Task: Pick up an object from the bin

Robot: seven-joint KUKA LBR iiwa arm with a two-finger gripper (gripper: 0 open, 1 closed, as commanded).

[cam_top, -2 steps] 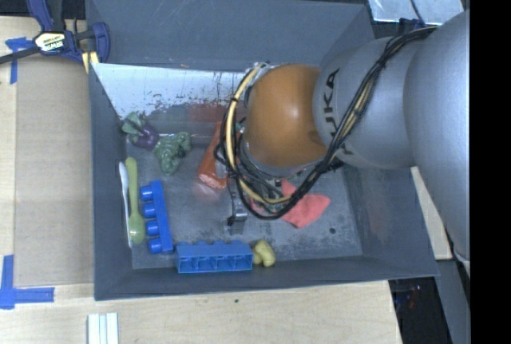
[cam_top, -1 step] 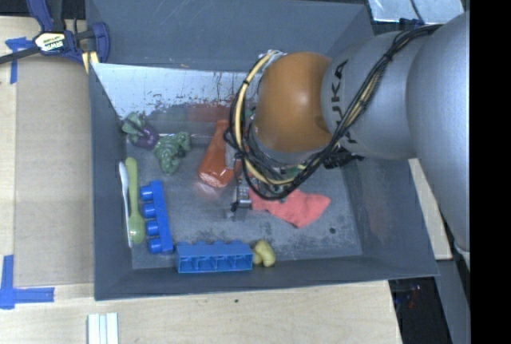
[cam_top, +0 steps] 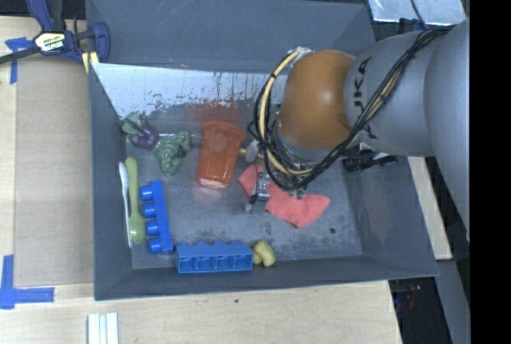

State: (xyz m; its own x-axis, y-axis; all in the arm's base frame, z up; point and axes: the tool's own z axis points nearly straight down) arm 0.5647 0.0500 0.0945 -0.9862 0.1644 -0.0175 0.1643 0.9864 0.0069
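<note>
Light wooden tabletop, dark only along the back, and sitting on it is the grey metal bin (cam_top: 227,35) with a handful of loose bits on its floor. Biggest thing in there is honestly the arm (cam_top: 423,95) itself, coming in from the view's right with its rounded orange cover (cam_top: 315,99) and a loop of cables. It ends in the gripper (cam_top: 257,195), which sits low near the middle of the floor. Whether the gripper is open or closed I can't tell, the wrist blocks too much of it.

Next to it on the left and a bit further back lies an orange cup-like thing (cam_top: 217,159) on its side. Touching or right under the gripper, spreading off to its right, is a flat pink-red scrap (cam_top: 299,208). That's my best guess for the target, since it's the closest. Its long axis runs diagonally, the narrow end up by the gripper and the wider end pointing away toward the near right corner.

Nearer the front wall from the gripper there's a long blue brick (cam_top: 214,261) with a small yellow lump (cam_top: 264,255) at its end. Well off to the left are a second blue brick (cam_top: 154,216), a yellow-green stick (cam_top: 133,203) and a green toy (cam_top: 170,151).

Progress-wise, I'd say the arm is down at the pick spot but nothing is lifted. Everything lies flat on the floor, so gripping and raising are yet to do.
</note>
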